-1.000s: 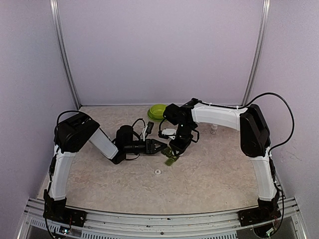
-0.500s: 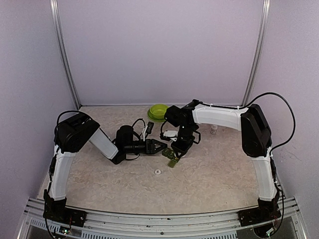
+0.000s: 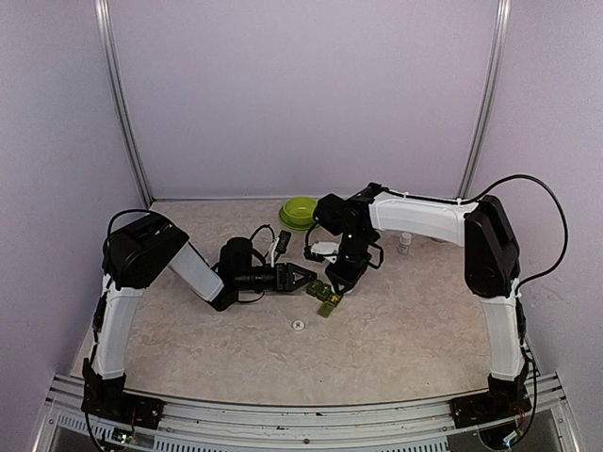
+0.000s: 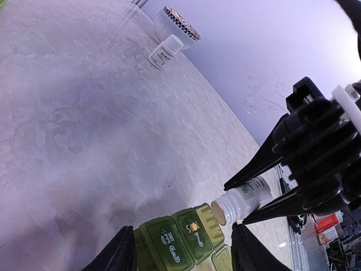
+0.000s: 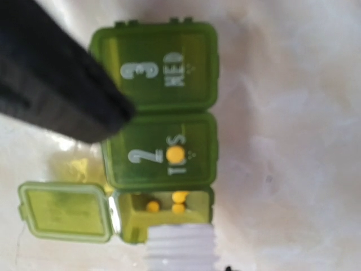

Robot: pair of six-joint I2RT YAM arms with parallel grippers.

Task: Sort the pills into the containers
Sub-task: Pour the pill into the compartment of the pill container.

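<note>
Nearest the arm bases: flat white round cap [image 3: 298, 325], alone on the table [image 3: 405, 348] and apart from everything else. Probably off the bottle and parked out of the way.

Next, at mid-table: dark green pill box [image 5: 161, 130], lying flat, three compartments in a row. End compartment open, lid swung out sideways, three yellow pills [image 5: 179, 196] inside. Middle and "3 WED" compartments closed. One stray pill [image 5: 175, 153] on the closed middle lid, judged a miss and in need of correcting.

By the closed end of the box: left gripper [image 4: 181, 237], low and level along the table, jaws apart, both fingers on the same side, no firm clamp to be seen. Judged a brace against sliding or turning during pouring.

Just beyond: right gripper [image 3: 339, 276], reaching in from the far right, closed on a small white bottle [image 4: 242, 204]. Bottle uncapped, tipped close to level, mouth at the rim of the open compartment. Held so, in all likelihood, for shaking pills out a few at a time rather than in a flood.

Farther right, well apart: spare bottle [image 3: 404, 243], capped and upright. Close by it in the left wrist view, a pale tub [image 4: 175, 25] with a dark ridged rim, contents not discernible.

Farthest: lime green bowl [image 3: 298, 211] at the back edge, behind both grippers, apparently not in use.
</note>
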